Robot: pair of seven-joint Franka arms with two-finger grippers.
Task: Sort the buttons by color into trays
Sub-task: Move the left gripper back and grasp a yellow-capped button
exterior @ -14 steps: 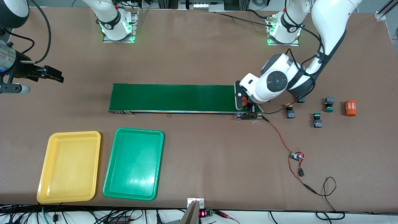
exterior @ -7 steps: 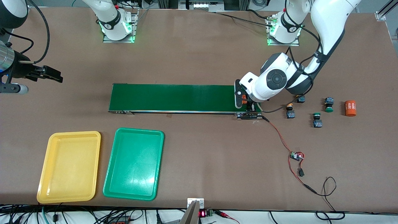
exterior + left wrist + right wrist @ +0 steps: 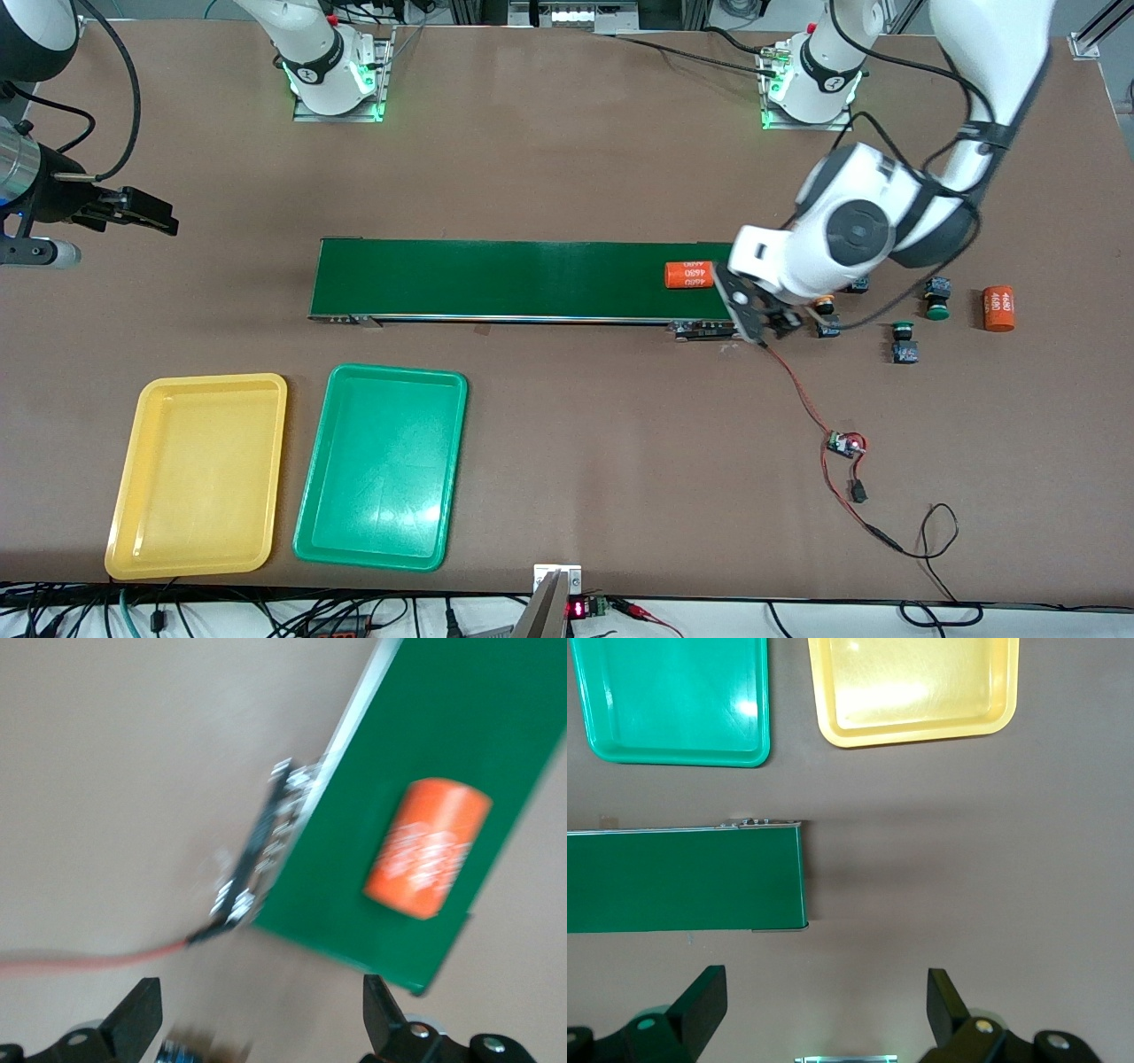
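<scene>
With both trays lying bare, waiting spread-fingered at the right arm's end of the table: right gripper (image 3: 146,215). Sitting near the front camera: yellow tray (image 3: 199,474), then green tray (image 3: 383,467). Riding the conveyor belt (image 3: 496,277): an orange cylinder (image 3: 689,275), no button. Hovering open and empty over the belt's end: left gripper (image 3: 764,321). Resting nearby: four buttons (image 3: 827,316). Risking snagging the red wire (image 3: 802,394) or nudging crowded buttons.
</scene>
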